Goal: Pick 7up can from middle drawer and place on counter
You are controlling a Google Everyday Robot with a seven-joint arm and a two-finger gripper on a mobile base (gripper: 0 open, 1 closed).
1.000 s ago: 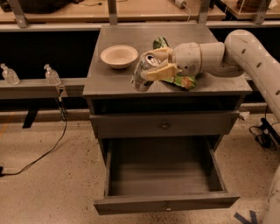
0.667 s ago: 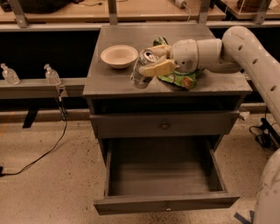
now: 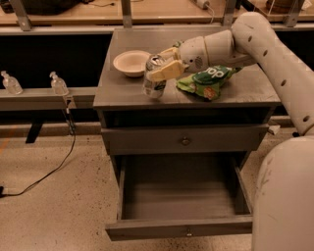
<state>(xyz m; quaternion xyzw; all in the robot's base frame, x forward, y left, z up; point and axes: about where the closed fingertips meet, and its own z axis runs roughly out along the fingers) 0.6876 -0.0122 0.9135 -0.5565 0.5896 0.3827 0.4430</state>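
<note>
At 6 o'clock the wide, shallow grey middle drawer is standing pulled out, its tray showing bare grey floor. Its right front corner is disappearing behind the robot's rounded white body at 4 o'clock. Above it, a taller-fronted grey drawer with a small knob is sitting closed, and the dark slot over that drawer is too shadowed to read.

The small pale silvery 7up can with a shiny lid is standing near the front edge of the flat matte grey counter, leaning slightly. Whether its base is touching the surface is impossible to tell. The cream-coloured gripper is reaching in from 3 o'clock and clasping the 7up can, one finger partly hiding its markings.

At the can's 3 o'clock a crumpled green snack bag is lying, partly under the white arm. At its 11 o'clock a shallow cream bowl is sitting. A light wooden tabletop is running off the frame at 12 o'clock.
</note>
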